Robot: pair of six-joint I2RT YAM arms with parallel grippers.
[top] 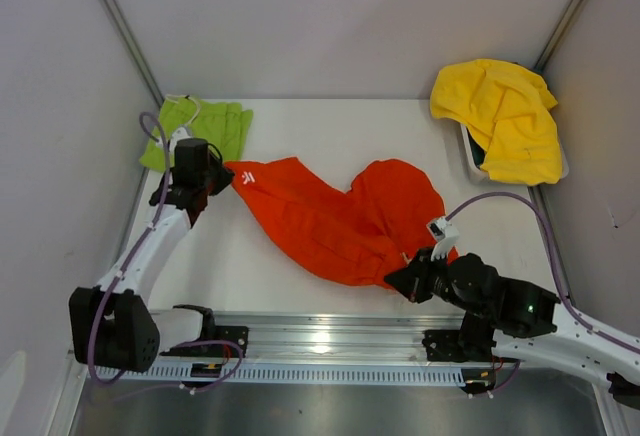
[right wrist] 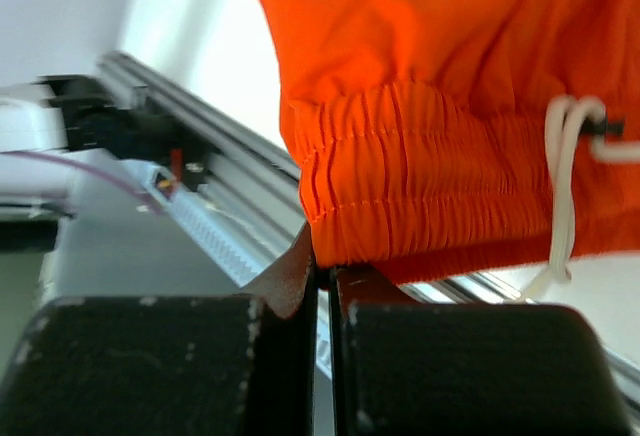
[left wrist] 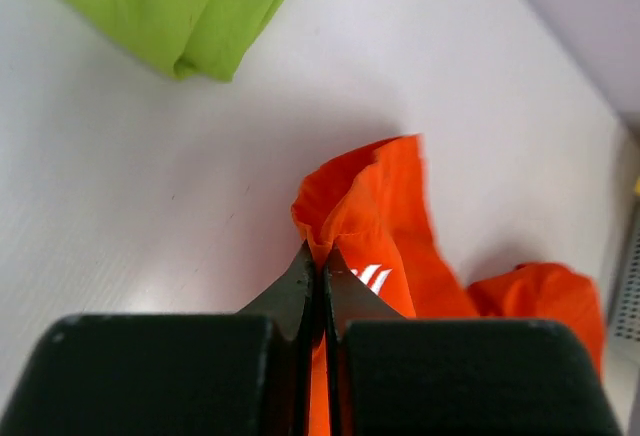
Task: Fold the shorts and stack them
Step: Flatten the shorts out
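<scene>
Across the smooth white table [top: 330, 131] the orange-red shorts [top: 340, 218] spread in a long, rumpled band between my two arms, thin matte cloth thrown into soft folds. My left tool [top: 226, 182] is clenched on the far-left corner of that cloth. The left wrist view shows its black fingers pressed together with a small peak of orange fabric [left wrist: 375, 211] pinched at their tips, a little white printed mark just beside the pinch. My right tool [top: 402, 281] is clenched too, at the near-right end by the metal rail [top: 330, 341]. From the right wrist view the gathered, ribbed elastic waistband [right wrist: 420, 196] sits right at its fingertips, lifted off the table, and a white drawstring [right wrist: 560, 191] hangs down in a loop. The lime-green shorts [top: 205, 128] lie folded at the far-left corner of the table, near my left tool but apart from the orange pair. A yellow cloth [top: 505, 116] is heaped over a white tray [top: 468, 161] at the far right.
</scene>
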